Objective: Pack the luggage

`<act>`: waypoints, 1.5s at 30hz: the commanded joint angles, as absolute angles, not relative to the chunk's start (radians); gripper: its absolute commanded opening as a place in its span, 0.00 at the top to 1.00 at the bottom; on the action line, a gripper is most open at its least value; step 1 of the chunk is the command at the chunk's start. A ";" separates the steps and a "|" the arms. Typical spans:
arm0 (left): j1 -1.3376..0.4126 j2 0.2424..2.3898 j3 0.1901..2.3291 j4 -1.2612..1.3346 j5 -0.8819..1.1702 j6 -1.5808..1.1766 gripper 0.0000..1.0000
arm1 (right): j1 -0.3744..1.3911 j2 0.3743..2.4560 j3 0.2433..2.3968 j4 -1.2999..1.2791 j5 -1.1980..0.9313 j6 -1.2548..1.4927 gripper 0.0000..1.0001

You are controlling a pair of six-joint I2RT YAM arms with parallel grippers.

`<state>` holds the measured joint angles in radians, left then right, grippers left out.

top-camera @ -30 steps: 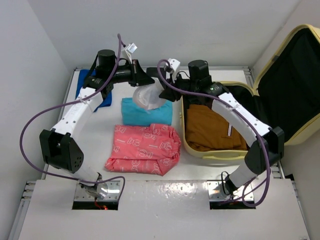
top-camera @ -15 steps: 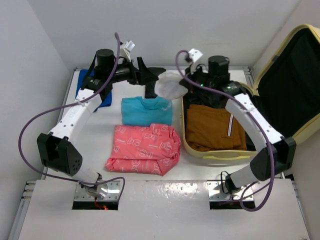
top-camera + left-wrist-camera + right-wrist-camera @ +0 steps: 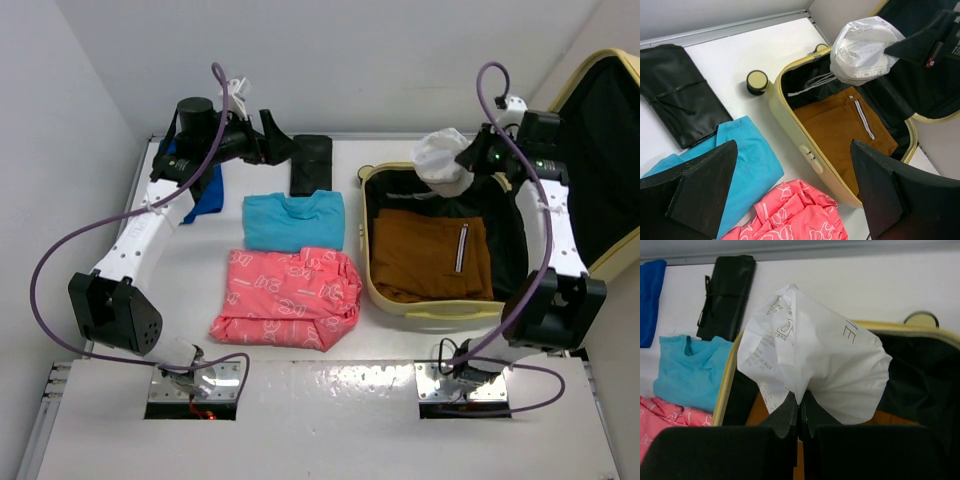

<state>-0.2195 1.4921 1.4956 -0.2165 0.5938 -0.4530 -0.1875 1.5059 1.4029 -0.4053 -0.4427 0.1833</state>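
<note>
1. The large pale yellow hard-shell luggage (image 3: 420, 306) was found lying open on the white table (image 3: 200, 270). Its black-lined lid was raised on the side away from the loose garments.
2. The right gripper (image 3: 800, 407) was seen pinched fully shut on the gathered neck of a crumpled white printed plastic bag (image 3: 810, 355). The bag hung above the far end of the luggage, close over its rim.
3. The left gripper (image 3: 277, 140) was held spread wide with nothing in it, well to the left of the luggage's far end.
4. A folded brown garment with a striped tab (image 3: 425, 255) was already laid in the luggage's base. Some black lining was left bare along the far wall.
5. The step in hand was judged to be the placing of the bag. It ought to be carried further in over the luggage, clear of the rim, and lowered until its bulk was borne by the lining or the brown garment. Only then should the jaws be parted (a light bag let go high could drift or catch the rim).
6. A folded teal shirt (image 3: 293, 220), a coral-pink patterned garment (image 3: 290, 298) and a black rolled pouch (image 3: 311, 163) lay to the left of the luggage, not yet packed.
</note>
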 commanded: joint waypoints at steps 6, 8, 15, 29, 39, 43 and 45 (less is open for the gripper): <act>-0.178 1.503 1.440 -0.169 0.588 -0.423 0.00 | -0.319 1.566 1.463 -0.471 -0.555 0.216 1.00; -0.178 1.512 1.440 -0.169 0.588 -0.434 0.00 | -0.334 1.607 1.447 -0.457 -0.569 0.190 1.00; -0.178 1.523 1.411 -0.160 0.575 -0.434 0.00 | -0.376 1.692 1.424 -0.416 -0.578 0.106 1.00; -0.160 1.546 1.376 -0.170 0.523 -0.393 0.00 | -0.479 1.845 1.457 -0.489 -0.466 -0.126 0.79; -0.160 1.480 1.296 -0.189 0.403 -0.359 0.00 | -0.468 1.662 1.456 -0.477 -0.489 -0.051 0.22; -0.135 1.425 1.243 -0.202 0.342 -0.373 0.00 | -0.414 1.537 1.497 -0.532 -0.603 -0.008 0.20; -0.101 1.401 1.200 -0.245 0.315 -0.373 0.00 | -0.361 1.456 1.494 -0.598 -0.667 0.029 0.18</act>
